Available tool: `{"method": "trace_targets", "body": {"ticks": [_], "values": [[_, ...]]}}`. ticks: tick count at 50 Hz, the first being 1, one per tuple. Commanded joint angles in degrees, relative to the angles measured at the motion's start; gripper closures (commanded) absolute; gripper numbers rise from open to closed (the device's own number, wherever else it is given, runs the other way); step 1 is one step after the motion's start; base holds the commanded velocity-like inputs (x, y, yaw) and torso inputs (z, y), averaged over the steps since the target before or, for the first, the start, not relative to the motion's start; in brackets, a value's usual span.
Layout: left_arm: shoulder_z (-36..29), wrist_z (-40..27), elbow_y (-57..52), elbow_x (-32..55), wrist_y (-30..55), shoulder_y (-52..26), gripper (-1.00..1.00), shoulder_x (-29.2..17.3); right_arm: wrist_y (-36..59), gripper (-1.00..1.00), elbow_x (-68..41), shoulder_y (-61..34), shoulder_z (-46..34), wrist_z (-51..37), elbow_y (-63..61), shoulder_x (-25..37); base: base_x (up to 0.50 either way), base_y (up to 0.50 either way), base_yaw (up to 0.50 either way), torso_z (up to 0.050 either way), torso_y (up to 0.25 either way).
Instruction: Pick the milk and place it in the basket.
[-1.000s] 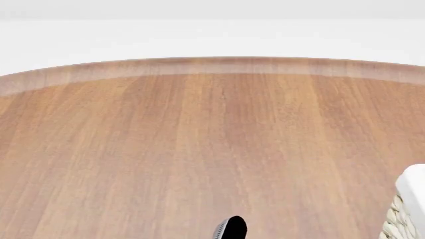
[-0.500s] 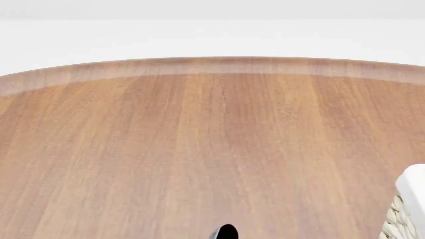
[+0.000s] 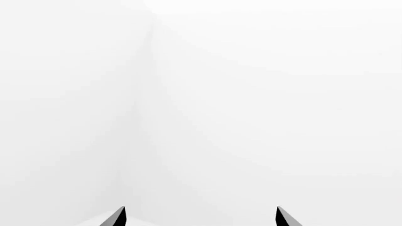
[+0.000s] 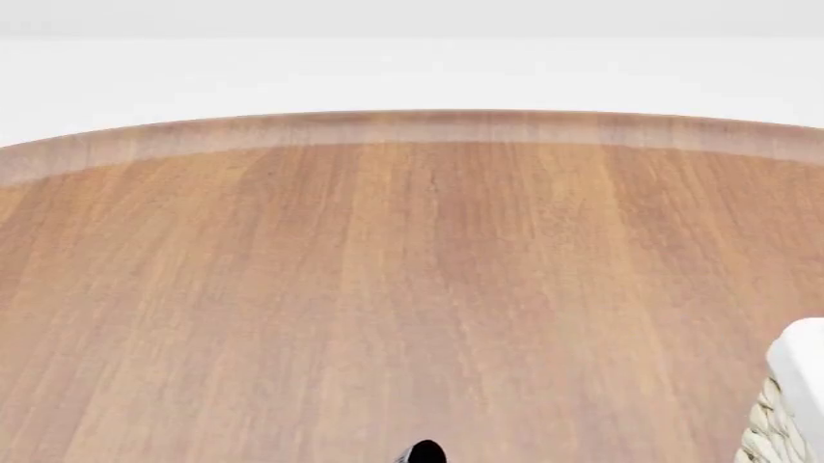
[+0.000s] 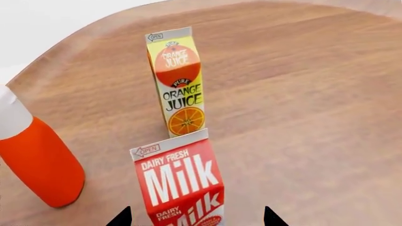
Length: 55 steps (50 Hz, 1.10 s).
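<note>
Right wrist cam: 1 milk [image 5: 179, 188] between wide right pincer [image 5: 196, 217] tips (1 OJ carton [image 5: 176, 80] behind).

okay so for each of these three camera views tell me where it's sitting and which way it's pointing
Head view: on the robot's head, looking down over the table, basket corner at right; a dark arm part at the bottom edge.
Left wrist view: on the left arm, facing blank white; left tool tips apart.
Right wrist view: on the right arm, facing the milk, juice and an orange bottle; right tool tips apart.
Shared: head and right wrist both show the table.
</note>
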State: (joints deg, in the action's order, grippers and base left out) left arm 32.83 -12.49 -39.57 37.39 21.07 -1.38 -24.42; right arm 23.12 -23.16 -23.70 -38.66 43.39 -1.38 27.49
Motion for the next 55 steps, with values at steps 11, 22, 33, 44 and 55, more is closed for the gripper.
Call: {"method": "trace_targets", "body": {"ticks": [11,22,33,44,55], "values": [[1.4,0.96,0.34,-1.55,-1.37,0.52,-1.0,0.83,-5.86,-1.0,3.99,-5.18,-2.92,7.09,14.35,-7.03,0.0,0.0,0.0,0.0,0.0],[1.63,0.94,0.43,-1.47,-1.62,0.71,-1.0,0.74,-8.73,-1.0,4.96,-6.94,-5.05,10.01,21.12,-10.04,0.0,0.0,0.0,0.0,0.0],[1.6,0.83,0.48,-1.41,-1.75,0.73,-1.0,0.64,-14.04,-1.0,5.5,-8.45,-6.4,13.47,32.9,-14.17,0.0,0.0,0.0,0.0,0.0],[1.35,0.77,0.61,-1.56,-1.92,0.73,-1.0,0.58,-20.31,-1.0,6.36,-9.85,-7.22,15.88,46.11,-18.33,0.0,0.0,0.0,0.0,0.0],[0.97,0.67,0.43,-1.54,-1.92,0.83,-1.0,0.55,-25.45,1.0,6.46,-9.64,-6.33,14.58,49.84,-19.11,0.0,0.0,0.0,0.0,0.0]]}}
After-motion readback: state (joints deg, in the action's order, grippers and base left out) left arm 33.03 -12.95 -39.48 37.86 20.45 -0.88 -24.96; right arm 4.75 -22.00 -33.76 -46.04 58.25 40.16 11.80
